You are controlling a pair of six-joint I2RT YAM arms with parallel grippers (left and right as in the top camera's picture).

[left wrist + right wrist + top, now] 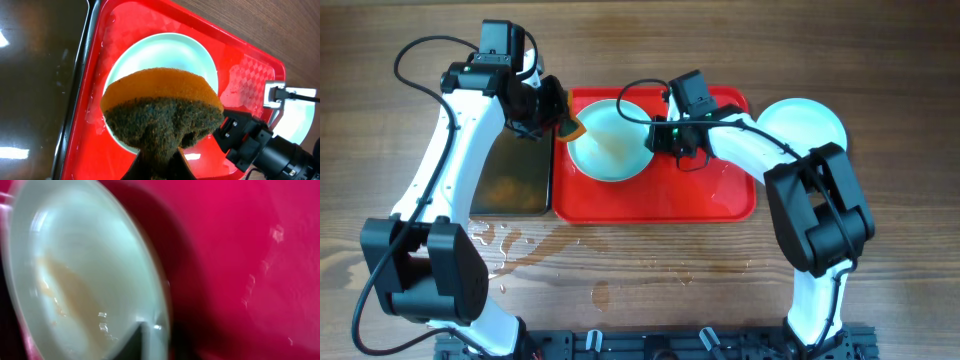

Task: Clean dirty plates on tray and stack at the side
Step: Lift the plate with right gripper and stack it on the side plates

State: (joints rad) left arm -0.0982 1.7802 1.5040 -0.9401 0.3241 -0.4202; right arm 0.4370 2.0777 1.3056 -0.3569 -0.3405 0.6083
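Observation:
A pale aqua plate [608, 145] with an orange-brown smear lies tilted on the red tray [710, 195]. It also shows in the left wrist view [165, 52] and the right wrist view [75, 280]. My right gripper [660, 135] is shut on the plate's right rim, one finger over the face [150, 342]. My left gripper [558, 118] is shut on an orange and dark green sponge [162, 110], held just above the plate's left edge. A second pale plate [810, 122] lies on the table right of the tray.
A black tray [512, 175] lies left of the red tray, under my left arm. Water puddles [510, 240] spread on the wooden table in front of it. The red tray's floor is wet.

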